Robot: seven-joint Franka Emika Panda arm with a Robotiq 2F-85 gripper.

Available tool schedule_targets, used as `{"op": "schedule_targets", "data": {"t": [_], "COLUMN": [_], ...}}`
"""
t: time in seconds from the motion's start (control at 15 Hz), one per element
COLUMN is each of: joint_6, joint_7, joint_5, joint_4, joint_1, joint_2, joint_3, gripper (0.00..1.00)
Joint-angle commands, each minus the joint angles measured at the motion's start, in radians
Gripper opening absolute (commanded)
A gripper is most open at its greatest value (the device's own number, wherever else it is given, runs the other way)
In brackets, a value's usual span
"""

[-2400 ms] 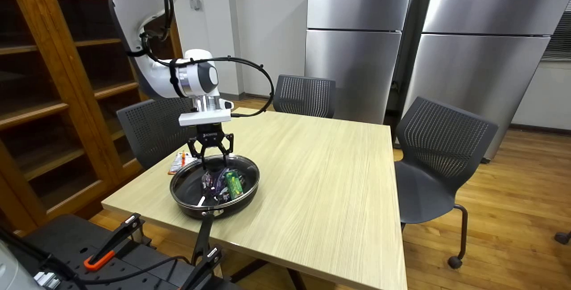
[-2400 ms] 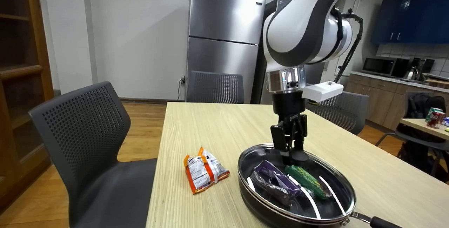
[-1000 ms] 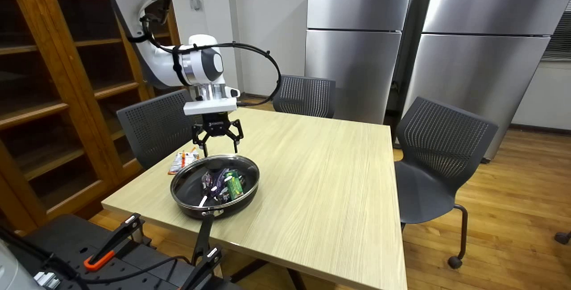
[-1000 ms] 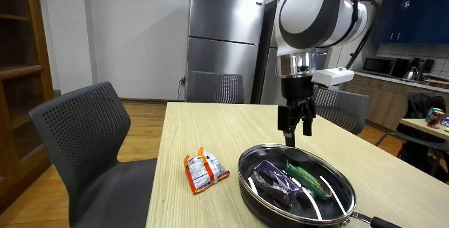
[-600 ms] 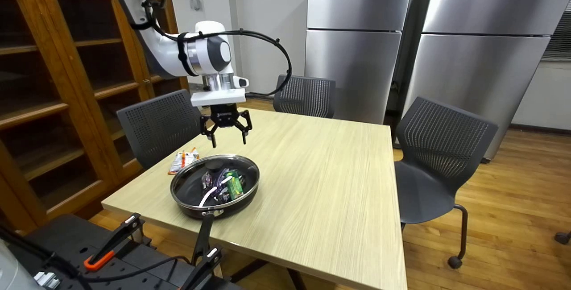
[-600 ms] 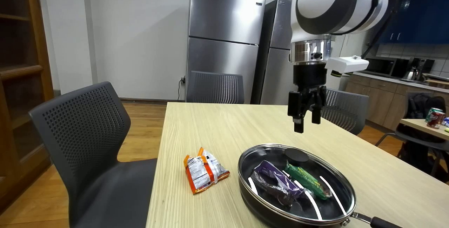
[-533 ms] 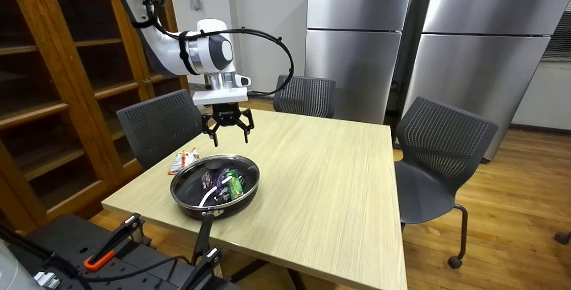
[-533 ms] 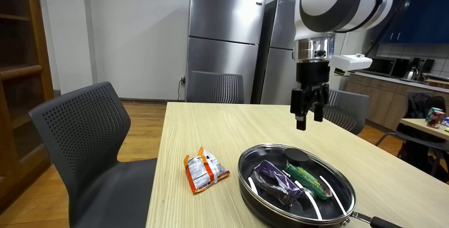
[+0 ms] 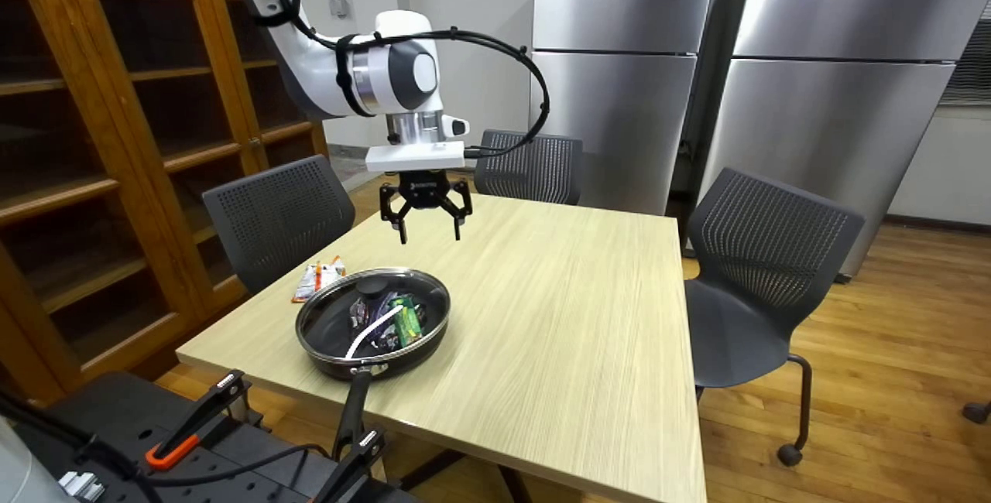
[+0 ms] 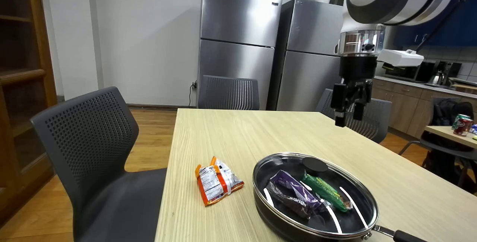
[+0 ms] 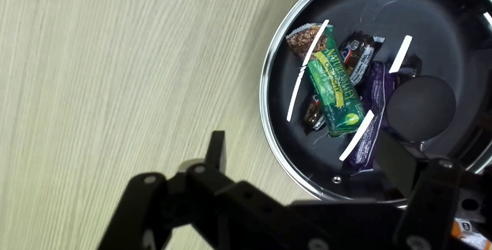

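Black and spread wide, the gripper (image 9: pixel 430 235) hangs in an exterior view above a pale, wood-grained table (image 9: pixel 557 317), holding nothing. Below it, toward the front, sits a dark pan (image 9: pixel 418 356), its handle (image 9: pixel 353 410) jutting past the table's edge. In an exterior view, I see a glass lid (image 10: pixel 361 193) resting on the pan, its round black knob (image 10: pixel 315 164) uppermost; the gripper is well above the knob and off to one side, touching nothing. A crumpled orange-and-white snack bag (image 10: pixel 220 181) lies on the table beside the pan, just apart from it. In the wrist view, one of the fingers (image 11: pixel 216 148) shows over the table and its mate over the lid; through the glass I make out a green Nature Valley packet (image 11: pixel 334 88), a purple wrapper (image 11: pixel 374 100) and brown wrappers (image 11: pixel 359 52) inside. My reading is that the step in hand is standing clear of the covered pan, lid seated and gripper free. Any next move on the lid would call for a sideways shift and a descent until the fingers straddle the knob.
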Motion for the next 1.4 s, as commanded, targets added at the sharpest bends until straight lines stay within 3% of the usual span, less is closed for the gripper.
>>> {"op": "schedule_targets", "data": {"t": [0.0, 1.33], "joint_6": [0.026, 0.009], "joint_7": [-0.068, -0.048], "joint_5": [0.038, 0.024], "joint_4": [-0.063, -0.042], "joint_1": [-0.047, -0.053], "joint_2": [-0.071, -0.056], "joint_3": [0.012, -0.012], "gripper": [1.00, 1.00]}}
